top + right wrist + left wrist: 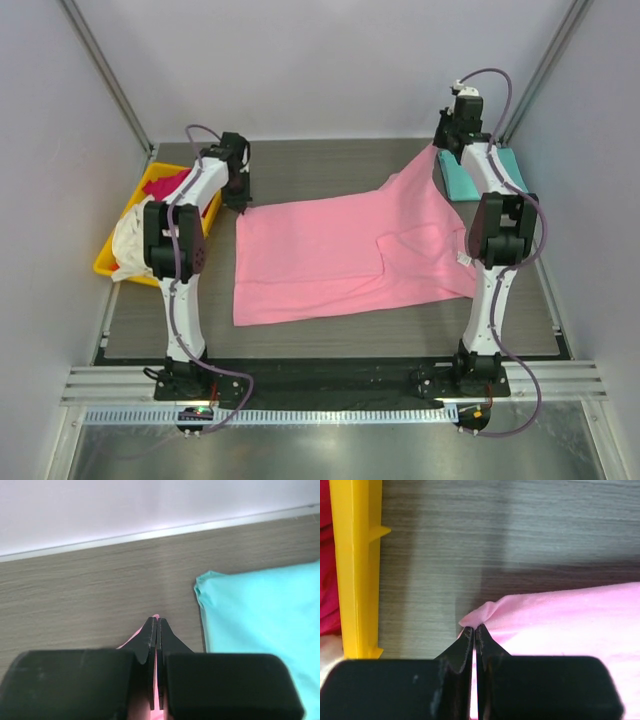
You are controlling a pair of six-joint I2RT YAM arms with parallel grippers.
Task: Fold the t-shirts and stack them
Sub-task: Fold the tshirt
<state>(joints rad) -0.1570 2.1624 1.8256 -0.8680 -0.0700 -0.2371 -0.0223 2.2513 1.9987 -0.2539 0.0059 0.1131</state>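
Pink t-shirt (330,260) lying spread, left gripper (475,628) pinching its corner near yellow bin (355,570), right gripper (156,621) pinching another beside teal t-shirt (260,625)

Bright, even light, soft shadows; wrist views blurred up close

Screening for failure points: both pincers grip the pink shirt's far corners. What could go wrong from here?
Left pincer and right pincer each pinch only a small tip of the pink t-shirt; either could slip out. The right corner is raised, the left low, so the fold may skew. The teal t-shirt lies nearby and could be dragged.
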